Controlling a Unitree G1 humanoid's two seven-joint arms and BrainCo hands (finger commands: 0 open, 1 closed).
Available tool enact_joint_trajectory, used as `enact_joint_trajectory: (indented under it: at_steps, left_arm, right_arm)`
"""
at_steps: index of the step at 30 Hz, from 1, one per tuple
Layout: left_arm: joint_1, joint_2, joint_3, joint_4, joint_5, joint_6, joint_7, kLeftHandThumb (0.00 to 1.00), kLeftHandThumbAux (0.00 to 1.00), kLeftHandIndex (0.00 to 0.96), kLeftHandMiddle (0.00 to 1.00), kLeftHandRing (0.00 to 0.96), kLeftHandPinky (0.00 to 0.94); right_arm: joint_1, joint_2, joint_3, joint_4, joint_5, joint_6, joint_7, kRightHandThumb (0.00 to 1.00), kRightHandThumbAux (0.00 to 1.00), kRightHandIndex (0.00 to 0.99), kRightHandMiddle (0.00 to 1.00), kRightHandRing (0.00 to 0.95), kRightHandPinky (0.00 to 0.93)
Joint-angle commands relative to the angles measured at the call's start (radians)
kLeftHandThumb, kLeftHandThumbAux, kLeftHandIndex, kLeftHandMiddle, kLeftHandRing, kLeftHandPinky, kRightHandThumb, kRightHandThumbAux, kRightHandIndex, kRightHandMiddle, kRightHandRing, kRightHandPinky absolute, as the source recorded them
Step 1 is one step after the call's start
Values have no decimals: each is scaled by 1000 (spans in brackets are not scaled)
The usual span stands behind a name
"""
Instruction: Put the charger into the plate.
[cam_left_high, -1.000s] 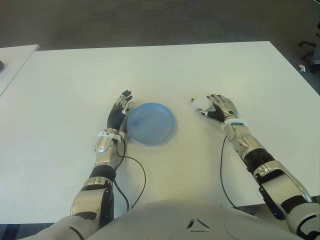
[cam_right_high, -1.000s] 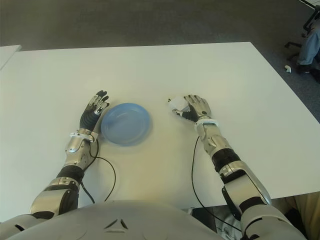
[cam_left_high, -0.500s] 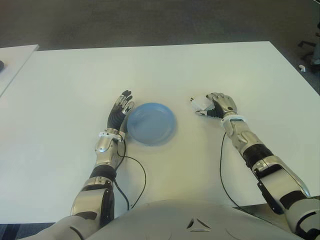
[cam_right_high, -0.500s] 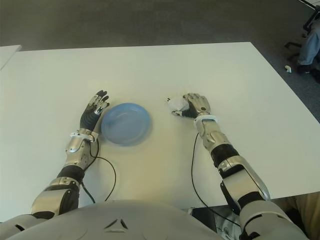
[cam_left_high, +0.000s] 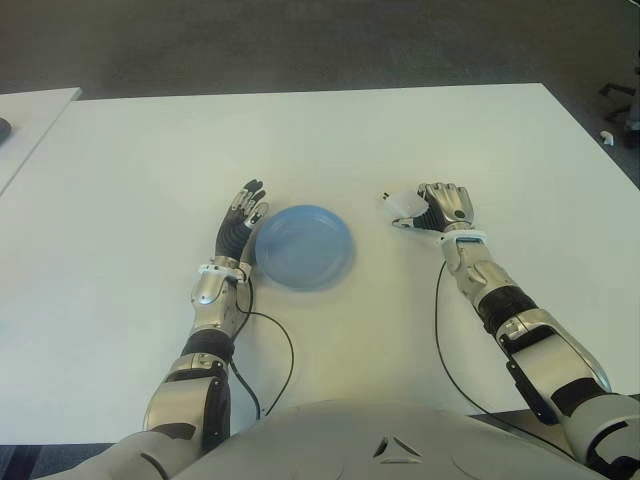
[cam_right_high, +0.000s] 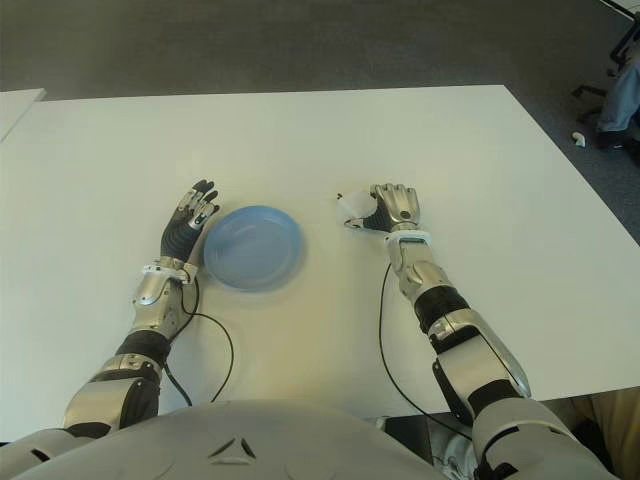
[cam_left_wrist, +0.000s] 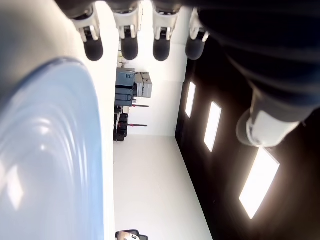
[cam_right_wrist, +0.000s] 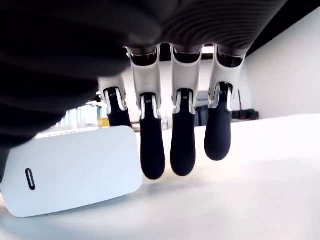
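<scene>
now plate (cam_left_high: 303, 246) bare; right hand (cam_left_high: 444, 207) fingers curled around charger (cam_right_wrist: 70, 170); left hand (cam_left_high: 243, 217) slack.

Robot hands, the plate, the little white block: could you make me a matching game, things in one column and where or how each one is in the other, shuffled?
Things:
1. Round blue plastic plate
2. White rectangular charger
3. Left robot hand
4. Right robot hand

Places or states:
A. Fingers straight, holding nothing, at the plate's left edge
B. On the white table, between the two robot hands, holding nothing
C. Fingers curled down over the charger, right of the plate
D. Down on the table, under the right robot hand's fingers, outside the plate

Pairs: 1-B, 2-D, 3-A, 4-C
</scene>
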Motion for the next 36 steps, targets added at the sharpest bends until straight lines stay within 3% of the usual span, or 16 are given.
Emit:
enact_joint_trajectory:
  at_steps: [1,28,32,36]
  left_arm:
    - [38,-15,2,37,-6,43,-7,63,518,0,25,0,0]
    - [36,-27,5,35,-5,41,5,71,513,0,27,0,0]
    - [34,-29,8,36,-9,43,4,70,517,0,28,0,0]
    - [33,-32,11,36,-11,42,6,70,515,0,30,0,0]
  right_arm:
    - [16,7,-12,17,13,16,-7,741,705,441,822,822,848]
    - [23,-11,-42,-20,51,-35,-10,734,708,441,842,840,856]
    - [31,-19,-62,-77,58,-36,-10,734,708,441,846,845,856]
    - [55,-30,-93,-228,58,-8,25,734,708,441,853,850,860]
